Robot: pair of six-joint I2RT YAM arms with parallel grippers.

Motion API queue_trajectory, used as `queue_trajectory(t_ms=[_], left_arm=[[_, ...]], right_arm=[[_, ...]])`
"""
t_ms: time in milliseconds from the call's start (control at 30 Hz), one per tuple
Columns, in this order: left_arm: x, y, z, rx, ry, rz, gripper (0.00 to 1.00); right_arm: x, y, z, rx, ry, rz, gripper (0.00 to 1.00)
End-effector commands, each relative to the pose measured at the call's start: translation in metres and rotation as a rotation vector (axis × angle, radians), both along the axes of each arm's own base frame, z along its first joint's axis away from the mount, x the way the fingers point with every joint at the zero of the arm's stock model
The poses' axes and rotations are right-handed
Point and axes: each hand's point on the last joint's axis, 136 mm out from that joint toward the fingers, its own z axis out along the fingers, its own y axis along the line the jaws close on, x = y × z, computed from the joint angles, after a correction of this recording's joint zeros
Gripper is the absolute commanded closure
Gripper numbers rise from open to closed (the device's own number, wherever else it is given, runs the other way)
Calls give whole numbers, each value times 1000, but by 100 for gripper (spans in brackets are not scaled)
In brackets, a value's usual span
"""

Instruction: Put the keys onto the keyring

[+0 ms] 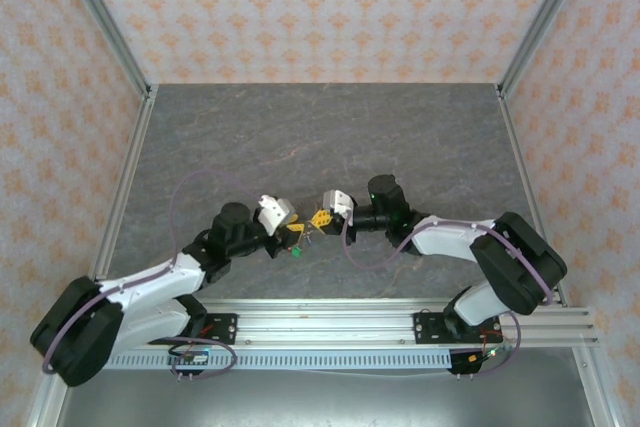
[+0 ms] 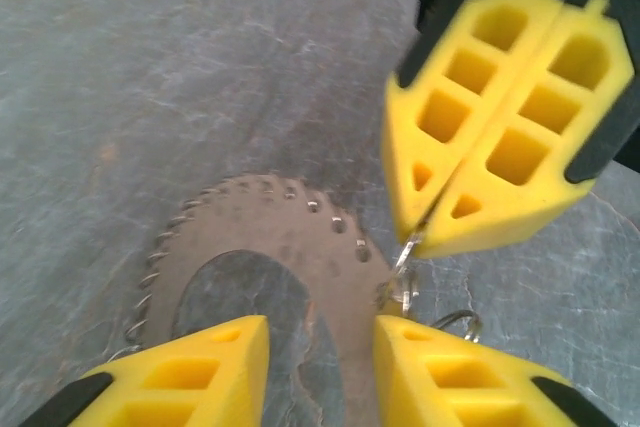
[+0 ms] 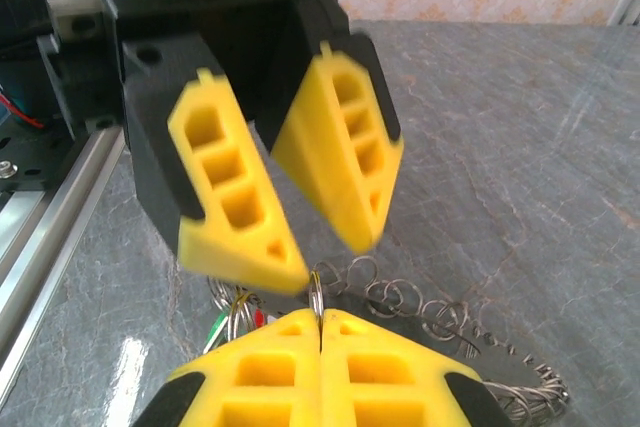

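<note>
The grey stone-patterned counter [image 1: 330, 137] is lying between walls covered with orange-patterned paper [image 1: 300, 7]. The white and black left arm [image 1: 150, 287] and the white and black right arm [image 1: 470, 237] are reaching towards each other and are meeting near the middle of the counter, closer to its near edge. The left gripper [image 3: 330, 252] is pointing mostly sideways, towards the right gripper, and its yellow jaws are standing apart with a clear gap and nothing clamped between them. The right gripper [image 2: 428, 235] is facing it, very near, tip almost to tip. Its yellow jaws are pressed together and are pinching a small silver wire loop [image 3: 316, 292] at their very tips. I cannot tell whether this loop belongs to a key or to the big ring. The large thin grey metal keyring with the toothed rim [image 2: 162, 243] is held up off the counter at the right gripper's tips, and in the left wrist view its arc is running into the gap of the left jaws. The bunch of tiny keys [image 3: 237, 319] is sitting just beside the right gripper's tips, below one left finger, and a small green plastic tag [image 3: 215, 332] is showing among them.
</note>
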Motion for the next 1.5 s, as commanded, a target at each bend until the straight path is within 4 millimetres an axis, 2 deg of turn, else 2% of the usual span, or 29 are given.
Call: queue_trajectory(t_ms=[0,200,267,400,567,800,933,1033,1267,1467], left_arm=[[4,-25,32,-51,-105,-136,68],[13,-25,26,-23,-94,-163,77],[11,-29,21,8,-64,-219,91],[6,-36,14,34,4,-300,99],[10,-28,8,64,-12,-270,100],[3,-23,6,94,-16,-279,100],[4,-17,5,108,-33,-252,96],[5,-17,8,100,-44,-246,100],[5,-18,6,112,-30,-255,100],[5,-12,-2,138,-16,-231,92]], right_arm=[[-1,5,18,39,-50,57,100],[-2,2,14,12,-53,59,100],[-2,2,15,16,-53,65,100],[-2,2,18,22,-56,64,100],[-2,2,20,20,-63,59,100],[-3,4,22,31,-54,73,100],[-3,5,24,40,-49,79,100],[-4,7,25,49,-41,93,100],[-3,7,26,51,-40,86,100],[-2,7,27,52,-43,86,100]])
